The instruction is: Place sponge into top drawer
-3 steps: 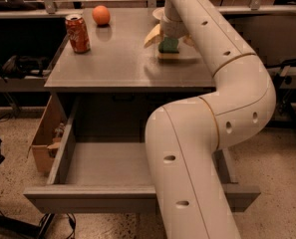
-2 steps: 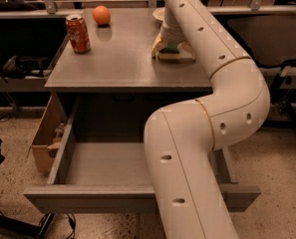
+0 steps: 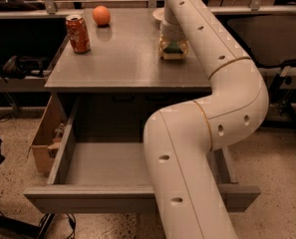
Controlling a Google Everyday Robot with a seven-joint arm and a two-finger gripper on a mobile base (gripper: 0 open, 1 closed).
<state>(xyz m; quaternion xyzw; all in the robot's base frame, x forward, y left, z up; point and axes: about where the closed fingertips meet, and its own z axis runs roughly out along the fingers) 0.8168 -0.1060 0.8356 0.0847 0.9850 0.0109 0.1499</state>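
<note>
The one camera looks from high up on the near side, perhaps from the robot itself, facing forward and steeply down across the open top drawer to the cabinet top beyond. It stands close enough that the arm fills the near right of the view. The gripper sits at the far right of that top.

tool half-hidden over sponge, top drawer part-covered
</note>
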